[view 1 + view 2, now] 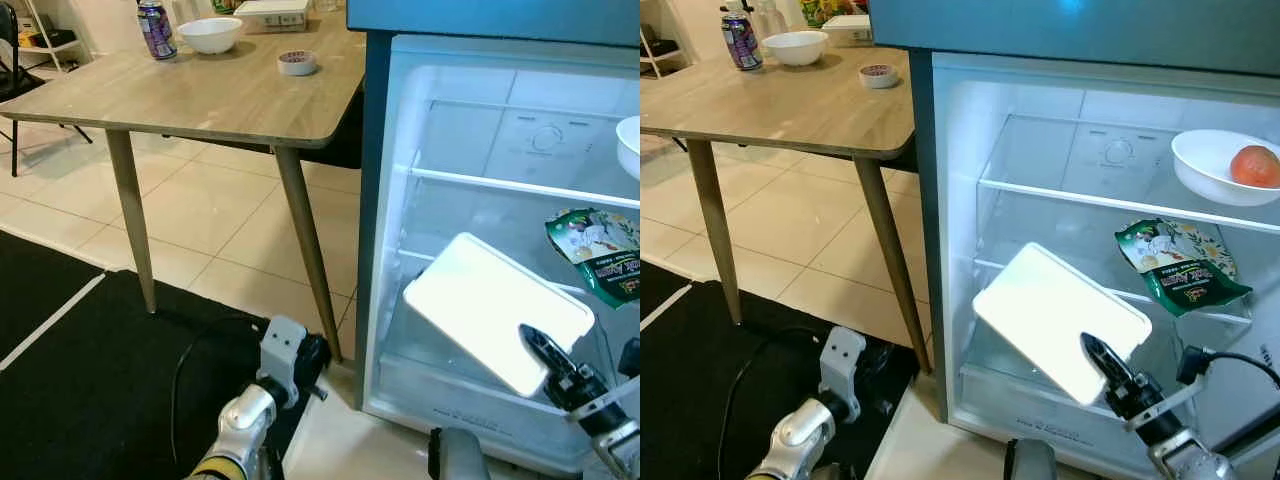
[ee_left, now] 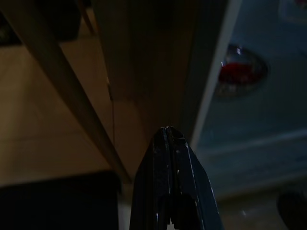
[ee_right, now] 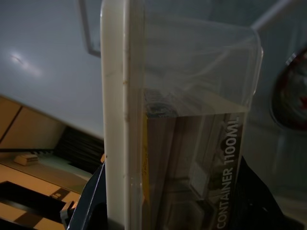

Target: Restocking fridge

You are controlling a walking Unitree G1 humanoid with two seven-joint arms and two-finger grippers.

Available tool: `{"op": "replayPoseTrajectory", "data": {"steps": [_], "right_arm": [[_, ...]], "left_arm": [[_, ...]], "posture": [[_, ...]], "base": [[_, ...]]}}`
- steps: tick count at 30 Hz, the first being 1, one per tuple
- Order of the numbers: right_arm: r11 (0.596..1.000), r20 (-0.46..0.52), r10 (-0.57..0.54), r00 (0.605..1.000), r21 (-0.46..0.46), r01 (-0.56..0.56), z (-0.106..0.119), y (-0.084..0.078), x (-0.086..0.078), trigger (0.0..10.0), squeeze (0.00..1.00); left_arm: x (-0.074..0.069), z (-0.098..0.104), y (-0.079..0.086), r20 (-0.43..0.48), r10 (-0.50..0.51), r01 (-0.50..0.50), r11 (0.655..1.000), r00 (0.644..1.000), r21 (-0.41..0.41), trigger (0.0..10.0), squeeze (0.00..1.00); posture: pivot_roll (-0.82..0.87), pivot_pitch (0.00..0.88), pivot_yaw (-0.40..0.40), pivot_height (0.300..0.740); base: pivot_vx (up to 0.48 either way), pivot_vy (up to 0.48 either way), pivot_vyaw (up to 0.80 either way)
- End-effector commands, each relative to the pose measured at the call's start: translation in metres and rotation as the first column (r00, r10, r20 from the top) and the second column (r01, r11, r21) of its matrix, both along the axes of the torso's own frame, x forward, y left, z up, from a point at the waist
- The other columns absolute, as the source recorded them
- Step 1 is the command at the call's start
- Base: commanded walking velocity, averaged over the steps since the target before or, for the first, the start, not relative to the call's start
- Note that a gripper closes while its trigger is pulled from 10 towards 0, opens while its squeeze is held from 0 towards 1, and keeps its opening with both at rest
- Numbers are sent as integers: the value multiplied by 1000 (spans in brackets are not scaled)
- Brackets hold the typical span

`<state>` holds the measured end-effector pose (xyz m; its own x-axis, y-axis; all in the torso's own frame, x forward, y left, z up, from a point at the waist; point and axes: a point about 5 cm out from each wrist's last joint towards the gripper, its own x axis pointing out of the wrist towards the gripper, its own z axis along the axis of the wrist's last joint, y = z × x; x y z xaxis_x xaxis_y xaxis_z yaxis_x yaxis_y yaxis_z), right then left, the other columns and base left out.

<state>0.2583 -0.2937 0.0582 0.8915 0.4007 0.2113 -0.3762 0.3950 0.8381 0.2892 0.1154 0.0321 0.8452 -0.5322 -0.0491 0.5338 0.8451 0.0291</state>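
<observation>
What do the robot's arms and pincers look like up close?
Both arms are silver metal tubes. The left arm ends in a pale grey wrist block with a yellow band lower down, and a black cable loops on the floor by it. The right gripper has long, tapered black fingers, with a black cable arching behind its wrist.

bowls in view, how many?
2. White bowl on the table's far end beside the can; another bowl, holding a reddish fruit, on the fridge's upper shelf. More may be hidden.

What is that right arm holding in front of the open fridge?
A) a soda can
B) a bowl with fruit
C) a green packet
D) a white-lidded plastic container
D: the right end effector grips the tilted white-lidded container by its corner, in front of the fridge shelves.
</observation>
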Motion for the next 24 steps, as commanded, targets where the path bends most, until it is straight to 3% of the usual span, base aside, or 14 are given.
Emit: {"op": "replayPoseTrajectory", "data": {"steps": [1,6,12,17,19,24], "right_arm": [[1000,42,-13,999,21,12,6,1,5,10000,0],[999,49,-41,998,-32,43,18,2,18,10000,0],[982,-28,-145,989,-128,141,23,0,36,10000,0],[977,-57,-171,984,-141,162,27,5,45,10000,0],[977,-54,-171,984,-142,162,30,10,50,10000,0],[973,-63,-186,980,-147,176,32,15,56,10000,0]], "left_arm": [[0,1,-3,10,4,-3,1000,1000,-11,10000,0],[5,10,-4,63,3,-2,1000,998,-16,10000,0],[9,20,-7,116,4,0,999,993,-34,10000,0],[9,28,-21,149,-87,100,992,985,-77,10000,0],[7,36,-34,176,-184,204,974,967,-100,10000,0],[7,43,-46,183,-268,295,945,946,-141,10000,0]], "posture": [[-99,0,27,381],[-89,0,28,381],[-89,0,25,381],[-89,0,25,381],[-87,0,25,381],[-87,0,25,381]], "base": [[0,0,0],[0,0,0],[0,0,0],[0,0,0],[0,0,0],[0,0,0]]}}
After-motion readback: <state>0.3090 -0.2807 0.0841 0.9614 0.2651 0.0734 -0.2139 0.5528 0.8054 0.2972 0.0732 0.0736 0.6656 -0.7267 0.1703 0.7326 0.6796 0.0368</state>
